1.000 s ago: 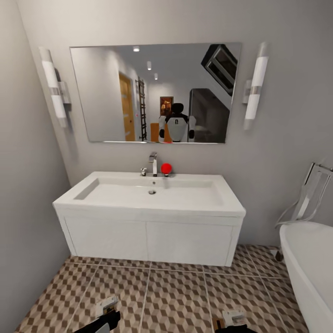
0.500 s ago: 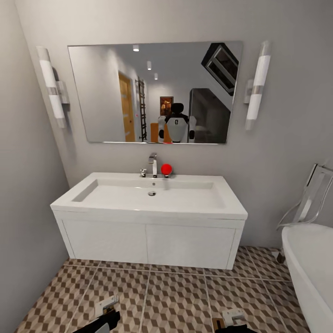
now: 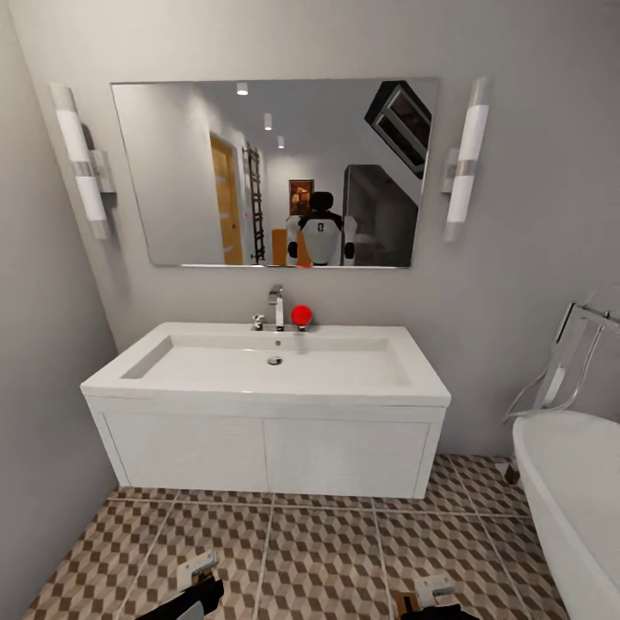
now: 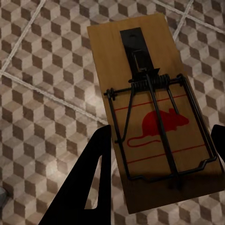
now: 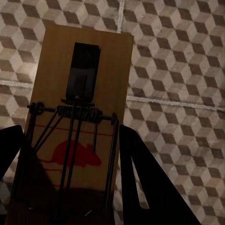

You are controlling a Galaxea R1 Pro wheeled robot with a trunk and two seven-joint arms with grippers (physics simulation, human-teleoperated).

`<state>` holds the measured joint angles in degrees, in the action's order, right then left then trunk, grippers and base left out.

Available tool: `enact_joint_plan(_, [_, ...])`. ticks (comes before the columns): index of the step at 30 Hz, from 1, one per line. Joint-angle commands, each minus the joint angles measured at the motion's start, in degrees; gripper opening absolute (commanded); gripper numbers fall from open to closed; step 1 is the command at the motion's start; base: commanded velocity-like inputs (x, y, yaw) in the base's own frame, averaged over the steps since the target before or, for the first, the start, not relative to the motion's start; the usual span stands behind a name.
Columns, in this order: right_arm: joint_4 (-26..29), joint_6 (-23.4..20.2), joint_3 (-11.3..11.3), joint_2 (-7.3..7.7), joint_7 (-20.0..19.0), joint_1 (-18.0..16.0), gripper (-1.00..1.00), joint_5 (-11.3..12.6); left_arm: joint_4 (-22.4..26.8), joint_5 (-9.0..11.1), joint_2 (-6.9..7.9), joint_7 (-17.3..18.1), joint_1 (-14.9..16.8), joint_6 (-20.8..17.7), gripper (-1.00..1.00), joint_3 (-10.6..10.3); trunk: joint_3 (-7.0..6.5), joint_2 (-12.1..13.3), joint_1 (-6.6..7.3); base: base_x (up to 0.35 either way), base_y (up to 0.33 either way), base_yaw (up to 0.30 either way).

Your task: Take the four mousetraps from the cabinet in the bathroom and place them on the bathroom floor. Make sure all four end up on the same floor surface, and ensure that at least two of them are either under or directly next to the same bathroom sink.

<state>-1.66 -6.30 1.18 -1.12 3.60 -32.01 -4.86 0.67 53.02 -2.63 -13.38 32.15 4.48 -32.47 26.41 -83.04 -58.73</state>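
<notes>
Left gripper (image 4: 157, 154) clamps a mousetrap (image 4: 152, 112) over the floor (image 4: 42, 70); right gripper (image 5: 68, 164) clamps a second trap (image 5: 79, 117). Both boards carry a red mouse print with red lines (no readable writing). Sink (image 3: 267, 370) ahead, tub (image 3: 568, 482) at its right.

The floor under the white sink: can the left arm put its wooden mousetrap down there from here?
Probably not yet. The left gripper holds the wooden mousetrap over the cube-patterned floor tiles, low in the head view, and a stretch of bare tiles lies between it and the white sink cabinet. Nothing blocks the way.
</notes>
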Motion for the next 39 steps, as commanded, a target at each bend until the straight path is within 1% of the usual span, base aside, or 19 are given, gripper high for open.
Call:
enact_joint_plan(1, [-0.1,-0.1,0.1,-0.02,0.2,-0.1,-1.00,-0.3,0.0,0.3,-0.01,-0.3,0.0,0.1,-1.00,-0.5,0.06,0.0,0.00,0.000,0.000,-0.028])
enact_joint_plan(17, [-0.1,0.0,0.1,0.06,0.0,-0.1,-1.00,-0.2,0.1,0.3,-0.42,-0.3,0.0,0.0,-1.00,-0.6,0.06,0.0,0.00,0.000,0.000,-0.005])
enact_joint_plan(38, [-0.1,0.0,0.0,0.02,0.2,-0.1,-1.00,-0.2,0.3,0.3,-0.45,-0.3,0.0,-0.1,-1.00,-0.5,0.06,0.0,0.00,0.000,0.000,0.000])
enact_joint_plan(39, [-0.1,0.0,0.0,0.03,0.2,-0.1,-1.00,-0.2,0.3,0.3,-0.45,-0.3,0.0,-0.2,-1.00,-0.5,0.24,-0.4,-0.22,0.000,0.000,0.000])
